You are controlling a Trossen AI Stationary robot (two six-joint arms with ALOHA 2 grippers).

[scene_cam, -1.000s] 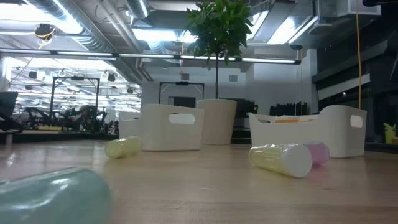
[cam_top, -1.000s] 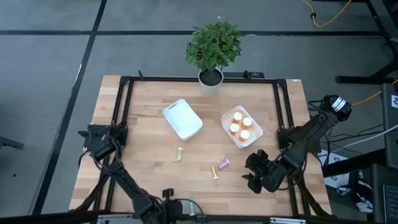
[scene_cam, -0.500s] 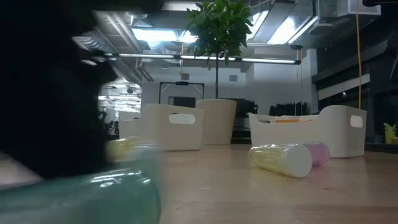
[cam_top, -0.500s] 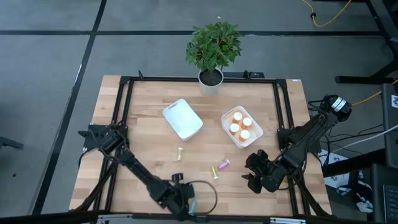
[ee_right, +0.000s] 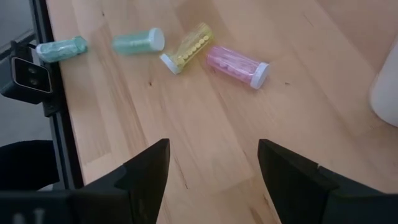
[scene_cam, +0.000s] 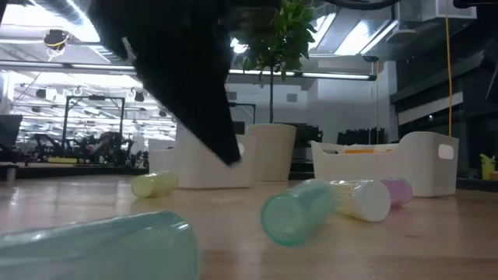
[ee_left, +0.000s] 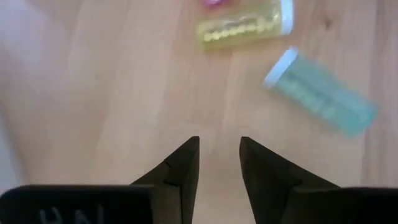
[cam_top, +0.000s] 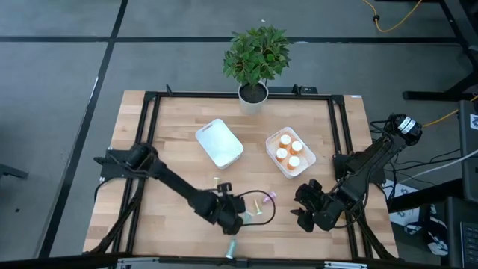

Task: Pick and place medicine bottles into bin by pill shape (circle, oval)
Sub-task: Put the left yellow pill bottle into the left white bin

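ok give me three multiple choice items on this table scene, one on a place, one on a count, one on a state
1. Where do the orange bottles stand?
A. In the right bin
B. In the left bin
C. Loose on the table

2. How many orange bottles are in that bin?
A. Two
B. Four
C. Six

3. How is the left gripper?
A. Clamped on a purple bottle
B. Holding nothing, fingers a little apart, over bare wood near the teal bottle
C. Inside a bin

Answers:
1 A: the high view shows their white caps inside the right bin.
2 B: four caps show there.
3 B: the left wrist view shows bare wood between its fingers, and the teal bottle lies beyond them.
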